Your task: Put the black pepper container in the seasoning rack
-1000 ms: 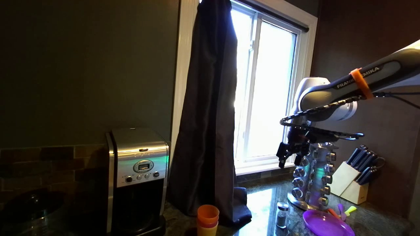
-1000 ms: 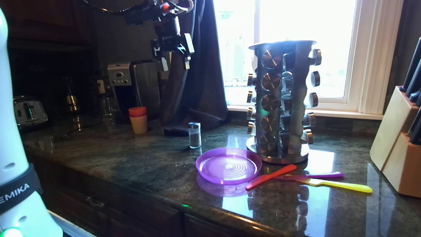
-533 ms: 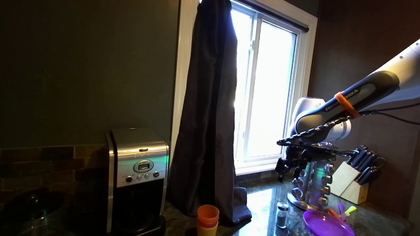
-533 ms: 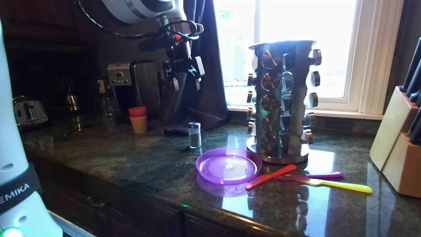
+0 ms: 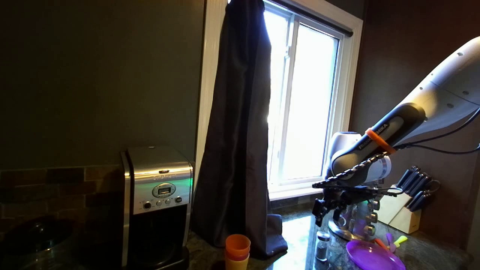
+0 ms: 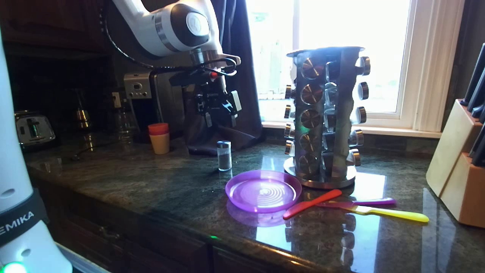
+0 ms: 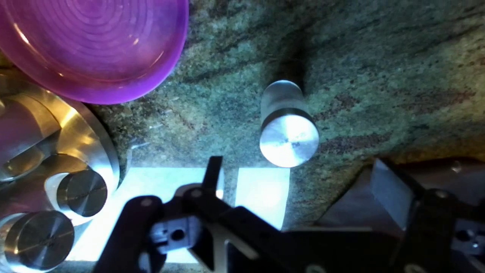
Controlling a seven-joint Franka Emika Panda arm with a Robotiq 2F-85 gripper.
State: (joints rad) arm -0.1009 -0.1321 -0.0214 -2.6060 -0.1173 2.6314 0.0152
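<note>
Counter (image 6: 151,182): dark, mottled and glossy, stretching out to either side of the rack (image 6: 322,117).
Window (image 5: 311,93): bright, white-framed, behind the rack.
Curtain (image 5: 240,131): dark, gathered, hanging to one side of the rack.
Arm (image 5: 405,112): slanting down, covering the rack's upper tiers in an exterior view. "EMIKA" reads plainly on a dark collar (image 6: 22,218); farther along, an orange band (image 5: 380,140) crosses lettering I can only partly read.
Coffee maker (image 5: 161,176): well apart from the rack, past the curtain. Steel front, small display, round buttons; a word above the panel is too faint for me to read.
Rack: shiny metal tower of small glass jars (image 6: 312,94) in tiers, round lids facing outward.
Block (image 6: 451,159): pale wood, dark knife handles (image 5: 414,182) poking out, apart from the rack on the side away from the curtain.
Plate (image 6: 261,191): purple, right by the rack's foot; I can't tell whether the two touch.
Gripper (image 6: 221,120): on the rack's curtain side, above the pepper (image 6: 224,157) and apart from it, fingers spread wide.
Cups (image 6: 159,140): stacked, orange on top, pale yellow at the bottom, on the rack's curtain side, farther out than the pepper.
Knives (image 6: 312,204): orange, purple and yellow, bunched near the rack's foot, beside the plate.
Pepper: upright on the counter, on the rack's curtain side, outside it and apart from it; clear jar, shiny lid, dark contents.
</note>
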